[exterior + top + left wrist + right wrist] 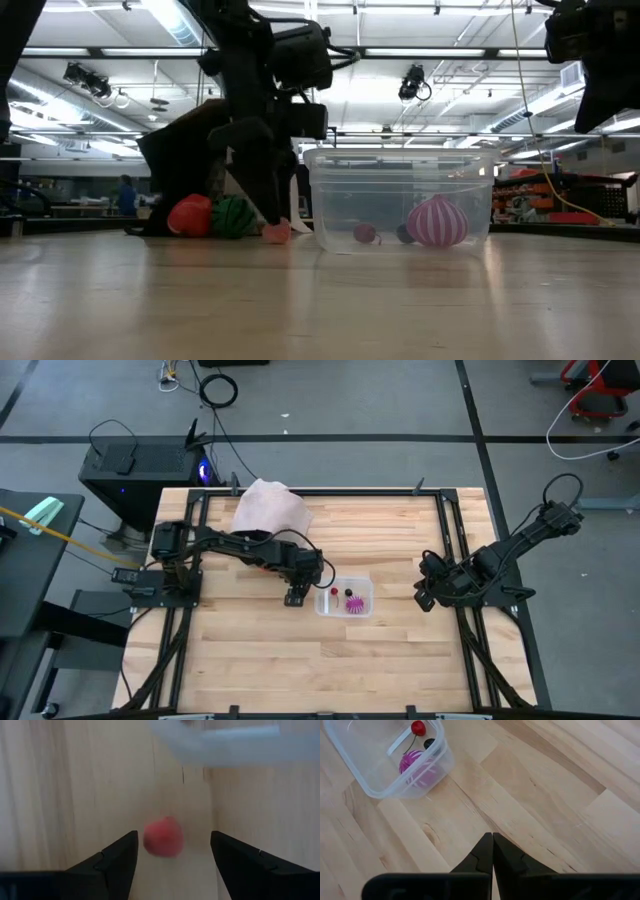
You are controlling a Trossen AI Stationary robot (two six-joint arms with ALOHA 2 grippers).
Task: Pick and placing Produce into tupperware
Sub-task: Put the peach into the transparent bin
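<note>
The left tool is standing wide open just left of centre in the high view, its two dark fingers spread apart and grasping nothing — a small red piece of produce is sitting on the counter in the gap between them, touching neither. In the low view that piece is showing as a pinkish-red blob at the finger's foot, just left of the tupperware.

The tupperware, a clear rounded tub, is sitting right of the left tool at the middle of the high view, holding a spiky magenta piece, a small red cherry-like piece and a dark one.

The right tool is resting clenched and empty at centre right of the high view, well apart from the tub.
</note>
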